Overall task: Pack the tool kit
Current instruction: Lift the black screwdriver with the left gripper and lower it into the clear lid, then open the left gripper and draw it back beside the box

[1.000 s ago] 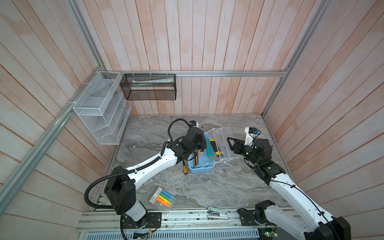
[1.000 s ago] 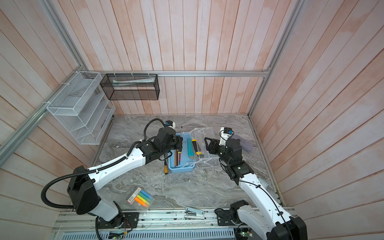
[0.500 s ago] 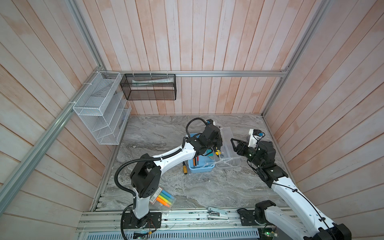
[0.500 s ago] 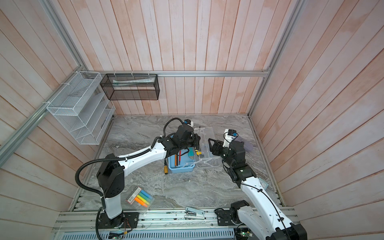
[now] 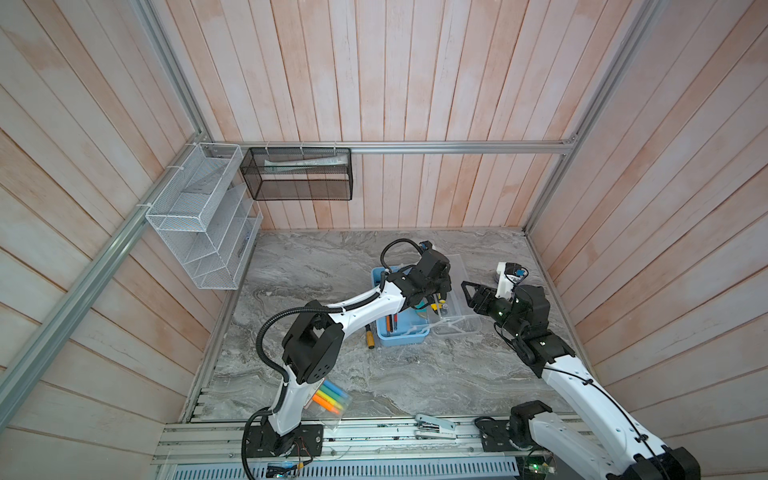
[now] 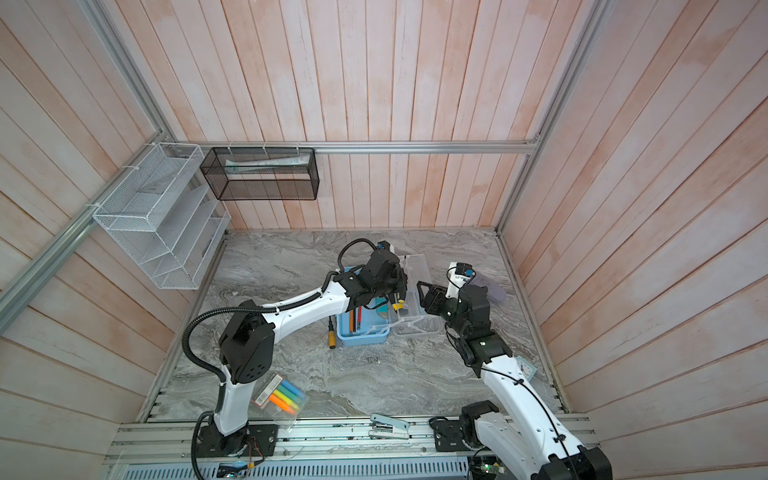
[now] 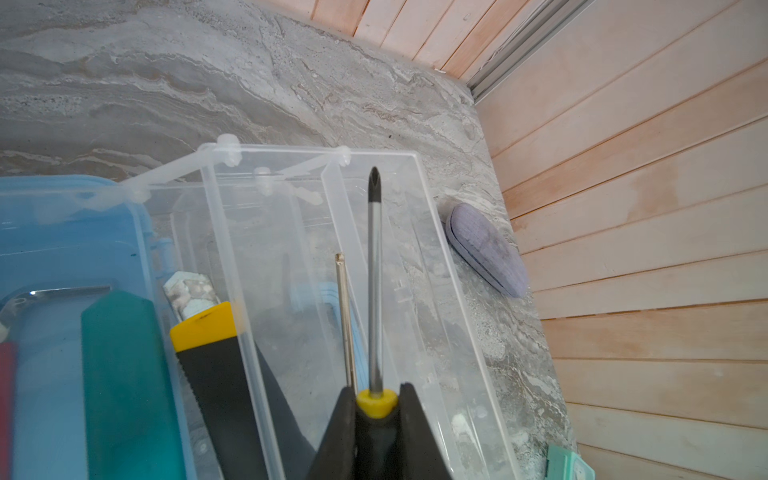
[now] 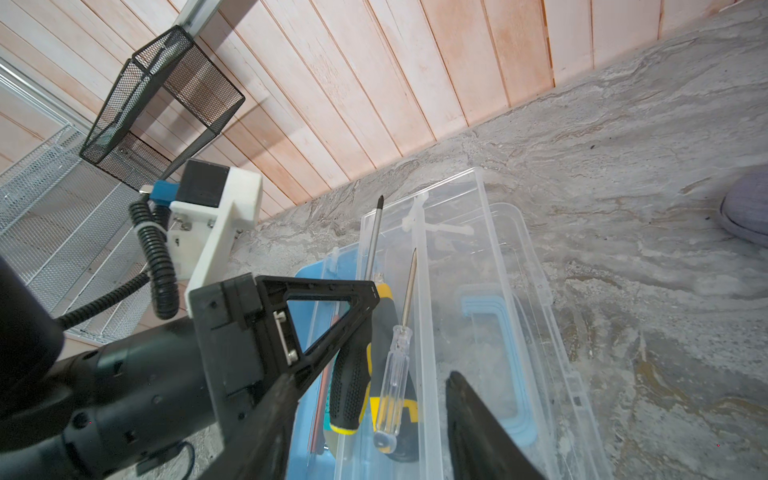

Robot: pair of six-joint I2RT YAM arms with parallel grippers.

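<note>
Your left tool [image 7: 376, 401] is clamped on the black-and-yellow screwdriver [image 7: 375, 270]. The fingers pinch the handle right behind the yellow collar, and the shaft points out over the clear half of the tool kit. The tool kit [image 5: 401, 337] sits mid-desk [image 5: 332, 266] in both top views, a light-blue base with the clear lid [image 5: 457, 328] swung open and lying to its right. Through the clear plastic you see the light-blue handle [image 8: 494, 332]. A clear-handled screwdriver [image 8: 395, 374] lies in the clear section, just beside the held one. In the base there's a teal piece [image 7: 120, 374], with a black-and-yellow knife [image 7: 208, 357] beside it.

Your right tool [image 5: 471, 295] hovers at the lid's right side with its fingers apart and nothing visibly gripped. It doesn't touch the lid.

The lilac case [image 7: 486, 249] lies on the desk near the right wall, apart from the kit. A dark item with a yellow end [image 5: 370, 336] lies on the desk just left of the base. The highlighter packet [image 5: 330, 399] is at the front by the left arm's base, and the stapler [image 5: 434, 426] is on the front rail.
</note>
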